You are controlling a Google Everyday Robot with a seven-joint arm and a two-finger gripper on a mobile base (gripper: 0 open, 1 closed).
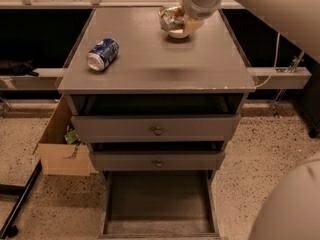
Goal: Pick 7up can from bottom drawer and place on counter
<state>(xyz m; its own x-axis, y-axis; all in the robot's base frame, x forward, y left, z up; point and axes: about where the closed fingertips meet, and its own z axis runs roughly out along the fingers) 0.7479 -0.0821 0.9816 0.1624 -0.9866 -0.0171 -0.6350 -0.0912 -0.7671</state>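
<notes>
The 7up can (169,18), silvery with green marks, is at the far middle of the counter (160,64), held well above its surface. My gripper (181,23) comes down from the white arm at the top right and is shut on the can, with one cream finger (189,27) showing beside it. A small shadow lies under them. Below, the bottom drawer (157,204) is pulled out and its flat grey floor is bare.
A blue and white can (102,54) lies on its side on the counter's left part. Two shallower drawers with round knobs (157,131) stand slightly open. A cardboard box (62,151) sits on the floor to the left. Part of my white arm (295,204) fills the lower right corner.
</notes>
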